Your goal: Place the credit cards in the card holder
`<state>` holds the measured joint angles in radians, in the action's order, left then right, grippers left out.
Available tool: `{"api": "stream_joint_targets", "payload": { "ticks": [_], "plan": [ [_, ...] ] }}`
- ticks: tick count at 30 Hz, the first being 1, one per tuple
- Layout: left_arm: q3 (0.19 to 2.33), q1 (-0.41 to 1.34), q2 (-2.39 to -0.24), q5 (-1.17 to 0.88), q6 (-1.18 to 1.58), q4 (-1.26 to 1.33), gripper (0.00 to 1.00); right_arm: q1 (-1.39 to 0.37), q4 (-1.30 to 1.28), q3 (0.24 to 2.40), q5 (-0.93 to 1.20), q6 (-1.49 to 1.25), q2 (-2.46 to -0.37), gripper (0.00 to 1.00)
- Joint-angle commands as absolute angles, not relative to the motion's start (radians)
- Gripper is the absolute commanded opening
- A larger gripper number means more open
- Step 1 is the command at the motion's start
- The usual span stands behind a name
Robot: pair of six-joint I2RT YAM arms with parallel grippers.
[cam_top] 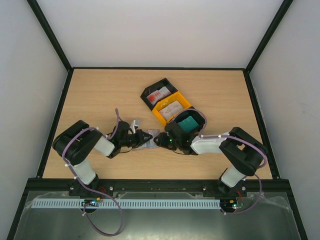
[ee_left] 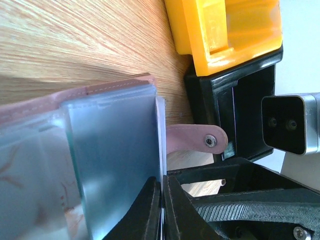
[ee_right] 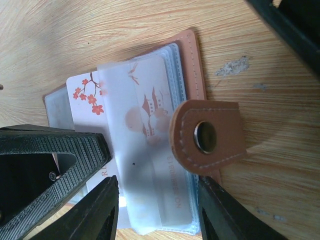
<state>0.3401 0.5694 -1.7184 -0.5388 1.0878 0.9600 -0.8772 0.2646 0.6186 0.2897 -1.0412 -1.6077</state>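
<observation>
**Top external view.** The two arms meet near the middle of the table point(cam_top: 100, 90). The left hand point(cam_top: 141, 136) and right hand point(cam_top: 161, 140) face each other, and the card holder point(cam_top: 150, 144) lies on the wood between them. Behind them is a diagonal row of three trays. The black tray point(cam_top: 147, 92) holds a red-and-white card point(cam_top: 159, 94). The orange tray point(cam_top: 159, 114) holds a white card point(cam_top: 172, 107). The second black tray point(cam_top: 202, 117), partly under the right arm, holds a teal card point(cam_top: 189, 122).

**Left wrist view.** The left hand is clenched on the thin edge of a blue-grey pocket leaf point(ee_left: 115, 165), keeping the open holder's leaves spread. The snap strap point(ee_left: 192, 140) sticks out sideways toward the trays.

**Right wrist view.** The holder lies open and flat, with its strap sticking out past the leaves' edge. A blossom card point(ee_right: 82, 95), white with red flowers, sits partly inside a frosted clear pocket. One corner and one side of it remain outside the pocket mouth. The right hand's two fingers stand apart on either side of the pocketed card. It cannot be told whether they press on it or merely straddle it.

**Progress (judged).** One card is being seated and looks not yet fully home. Three cards remain in the trays, so most of the task is left. Closing the strap, if wanted, is also not done.
</observation>
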Motion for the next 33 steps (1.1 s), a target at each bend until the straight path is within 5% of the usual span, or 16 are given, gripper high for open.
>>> {"api": "stream_joint_targets", "payload": {
  "ticks": [1, 10, 20, 24, 33],
  "plan": [
    [0.369, 0.592, -1.732, -0.567, 1.044, 0.918, 0.07, -0.887, 0.214, 0.606, 0.274, -1.060, -1.598, 0.43],
    [0.389, 0.605, -1.606, -0.516, 0.984, 0.671, 0.39, -0.886, 0.102, 0.627, 0.157, -0.985, -1.517, 0.43],
    [0.420, 0.606, -1.451, -0.426, 0.915, 0.385, 0.64, -0.887, 0.063, 0.638, 0.137, -0.933, -1.461, 0.43],
    [0.425, 0.606, -1.401, -0.378, 0.889, 0.310, 0.59, -0.887, 0.060, 0.633, 0.130, -0.924, -1.445, 0.43],
    [0.472, 0.610, -1.473, -0.370, 0.858, 0.338, 0.18, -0.887, 0.103, 0.629, 0.204, -0.902, -1.455, 0.43]
  ]
}}
